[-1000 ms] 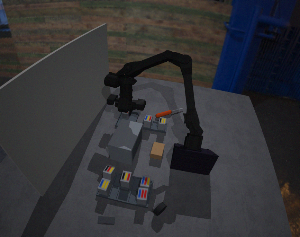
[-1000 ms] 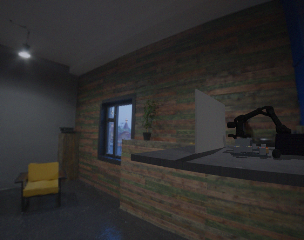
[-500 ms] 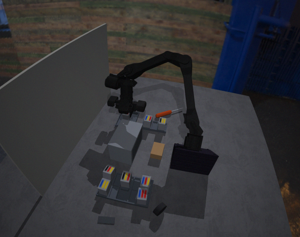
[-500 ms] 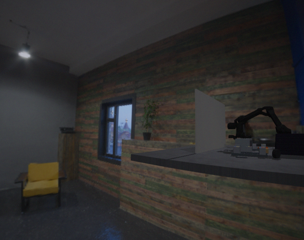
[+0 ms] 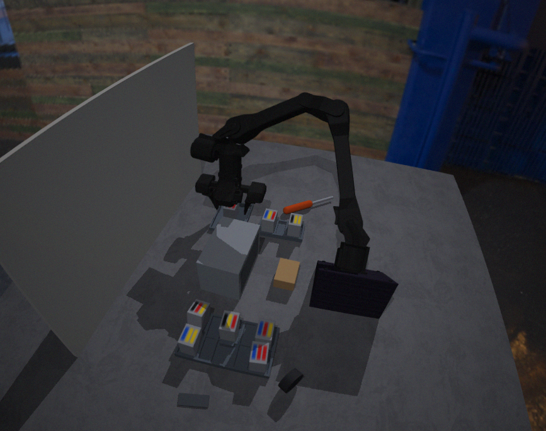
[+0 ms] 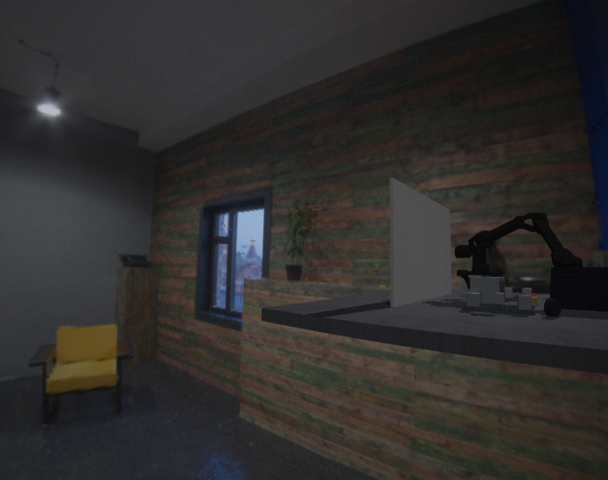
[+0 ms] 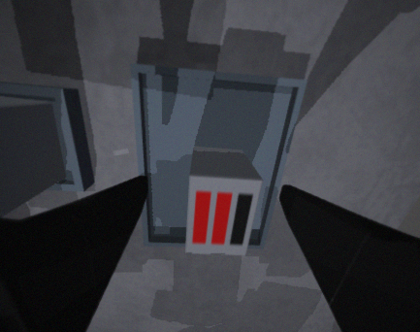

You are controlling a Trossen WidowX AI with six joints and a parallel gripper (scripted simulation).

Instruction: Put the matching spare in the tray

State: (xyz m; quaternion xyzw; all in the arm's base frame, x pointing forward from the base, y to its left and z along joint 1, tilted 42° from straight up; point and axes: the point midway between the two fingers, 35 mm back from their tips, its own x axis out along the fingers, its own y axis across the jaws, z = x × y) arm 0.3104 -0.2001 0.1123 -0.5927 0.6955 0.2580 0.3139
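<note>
A pale block (image 5: pixel 230 209) (image 7: pixel 221 218) with red, red and black stripes stands in the blue-grey tray (image 7: pixel 175 141), near one end. My gripper (image 5: pixel 231 211) (image 7: pixel 215 187) is open, with one finger on each side of the block and a gap to both. Other striped spares stand in the front rack (image 5: pixel 210 345), and two more, a blue-yellow-red one (image 5: pixel 269 220) and a black-yellow-yellow one (image 5: pixel 295 225), stand in the small rack (image 5: pixel 281 235) beside the tray. A large grey box (image 5: pixel 227 261) stands in front of the tray; no code shows on its visible faces.
A tall pale panel (image 5: pixel 101 185) (image 6: pixel 420 248) stands along the left. An orange screwdriver (image 5: pixel 298 207) lies behind the small rack. A tan block (image 5: pixel 286 273) lies right of the grey box. A black disc (image 5: pixel 290 380) and a flat grey plate (image 5: pixel 193 400) lie at the front.
</note>
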